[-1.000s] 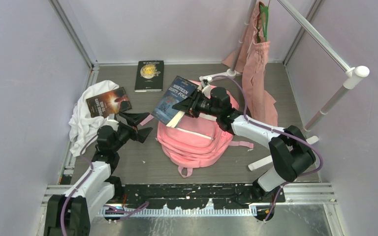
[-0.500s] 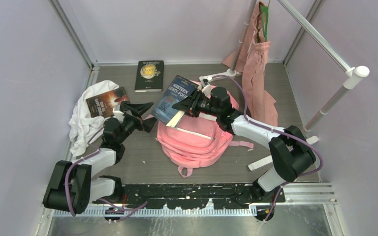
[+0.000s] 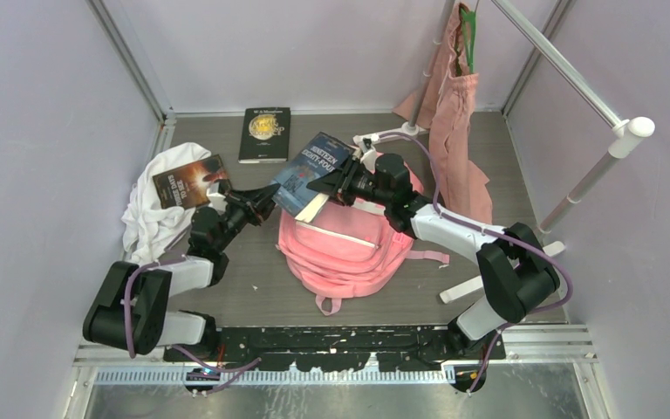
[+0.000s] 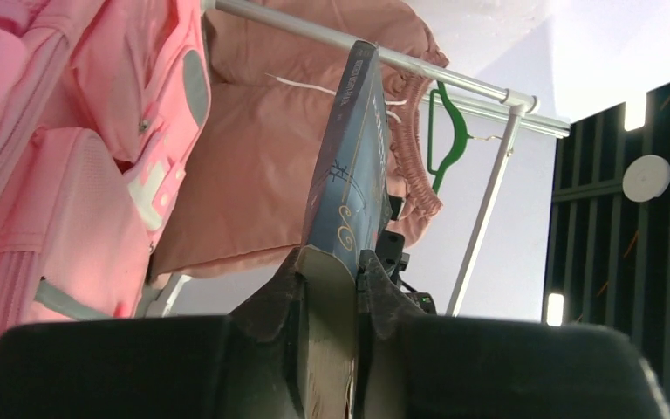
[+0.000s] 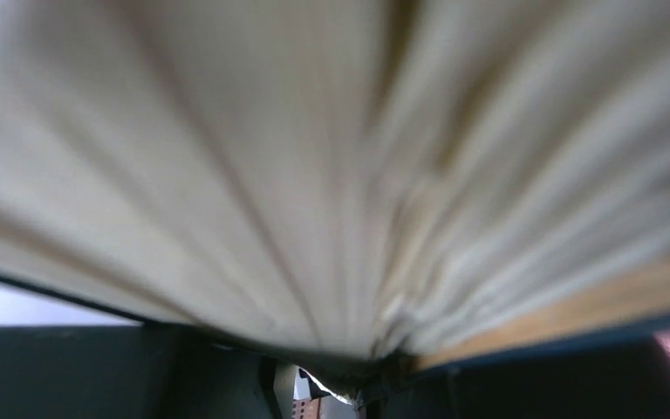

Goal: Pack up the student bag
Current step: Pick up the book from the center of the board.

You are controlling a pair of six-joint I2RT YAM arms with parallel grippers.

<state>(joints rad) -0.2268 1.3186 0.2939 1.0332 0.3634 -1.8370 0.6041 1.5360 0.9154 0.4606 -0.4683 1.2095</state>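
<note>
Jointly held blue book [image 3: 308,170], near student bag [image 3: 349,249]

**A Pale Booth Around a Grey Table**

Three plain walls [image 3: 314,52] of a pale lilac colour close the table [image 3: 253,292] at its far, left and right edges. The table top is grey, with a wood grain. Thin aluminium posts [image 3: 131,65] stand in the two far corners. A white clothes rack [image 3: 558,61] rises at the right edge, its rail running high along that side. Along the near edge lies a chipped black plate [image 3: 358,397]. The light is even and soft. Beyond the booth, a dark slatted panel [image 4: 628,218] carries a round white disc [image 4: 647,177].
</note>
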